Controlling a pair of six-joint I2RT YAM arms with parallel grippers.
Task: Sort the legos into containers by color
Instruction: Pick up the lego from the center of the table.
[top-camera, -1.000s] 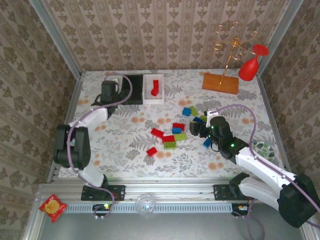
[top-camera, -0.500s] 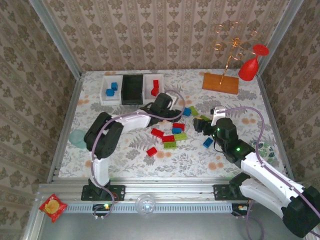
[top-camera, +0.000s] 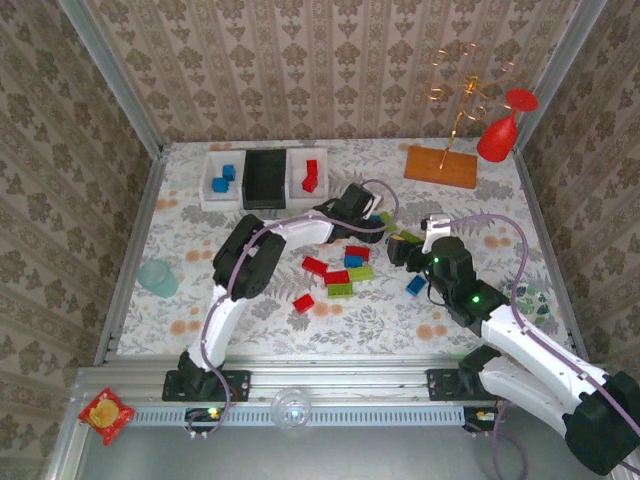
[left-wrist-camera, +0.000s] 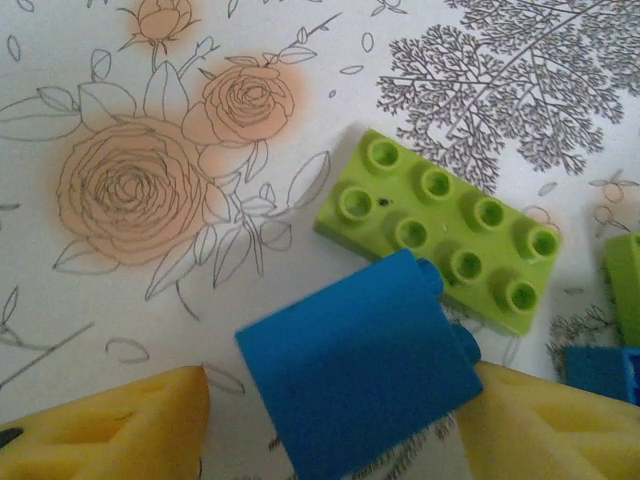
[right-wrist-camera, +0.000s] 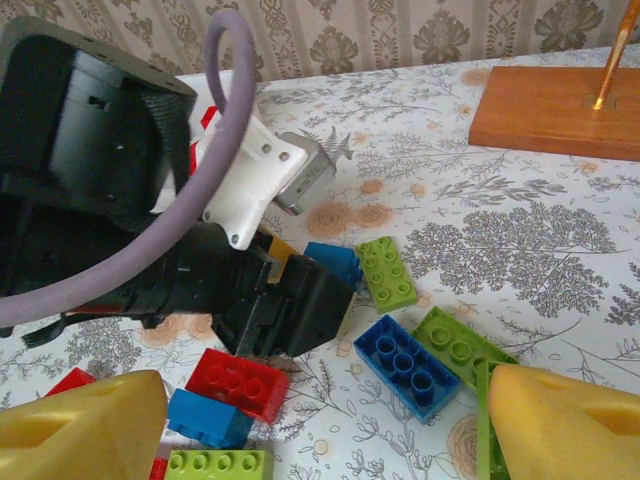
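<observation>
**Right wrist view.** Right tool (right-wrist-camera: 327, 400) with yellow fingertips (right-wrist-camera: 85, 430) spread wide over the flower-printed desk (right-wrist-camera: 560, 250). Loose legos (right-wrist-camera: 405, 362) in blue, lime green and red lie on the desk between and beyond the fingertips. The black left arm (right-wrist-camera: 80, 120), with its purple cable (right-wrist-camera: 240, 90), enters from the left. A wooden base (right-wrist-camera: 555, 110) lies at upper right.

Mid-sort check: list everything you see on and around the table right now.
small square open bins: three, white, black, white; far-left row.
red plastic bricks: four in centre pile, more in right bin.
blue plastic bricks: about four in pile, two in left bin.
lime-green plastic bricks: several, in pile.
round cup: one, pale teal; left edge.
wooden stand with gold wire: one; far right.
wine glass: one, red; inverted on that stand.
snack packet: one, red; near-left rail.
left gripper: jaws open around a blue brick.
right gripper: jaws open, beside the pile.
</observation>
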